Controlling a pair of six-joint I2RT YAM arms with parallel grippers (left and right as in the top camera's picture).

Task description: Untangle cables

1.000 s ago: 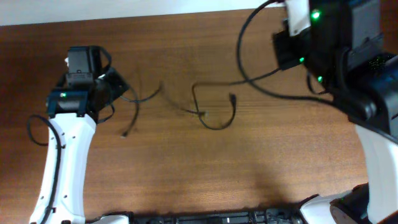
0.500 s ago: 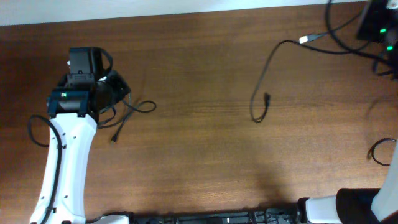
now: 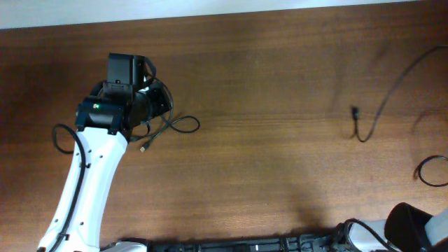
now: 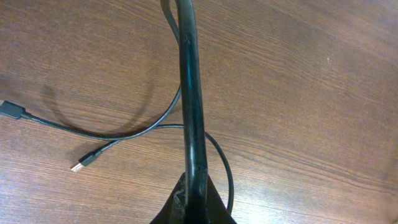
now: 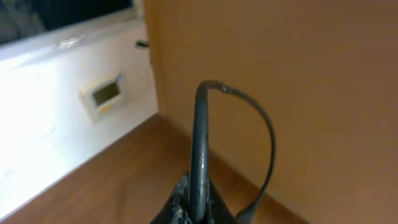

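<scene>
The cables [image 3: 198, 125] are in two strands well apart, with a wide stretch of bare wooden table [image 3: 266, 175] between them, so judged from how they lie, the separating looks nearly done. The left strand [image 4: 189, 93] is pinched in the closed fingers of the left gripper [image 3: 155, 105]. From there it runs away along the gripper's own line, then drops into a loose loop on the wood just to the right of the fingers. Its small metal-tipped plug [image 4: 78, 167] and a larger black plug [image 4: 11, 109] lie flat nearby. The right strand [image 3: 381, 108] slants from the far right edge down towards the middle, hooks into a tight bend and ends in a small plug [image 3: 353, 110]. Whether that end touches the table cannot be told. The right gripper [image 5: 193, 199] is outside the overhead view. Its own camera shows it clamped on this strand, which rises stiffly from the fingers and arches over to the right. Both cords are thin, black, smooth and springy, holding soft curves rather than falling limp. The right arm alone commands its strand, so setting it down would fall to that arm.
</scene>
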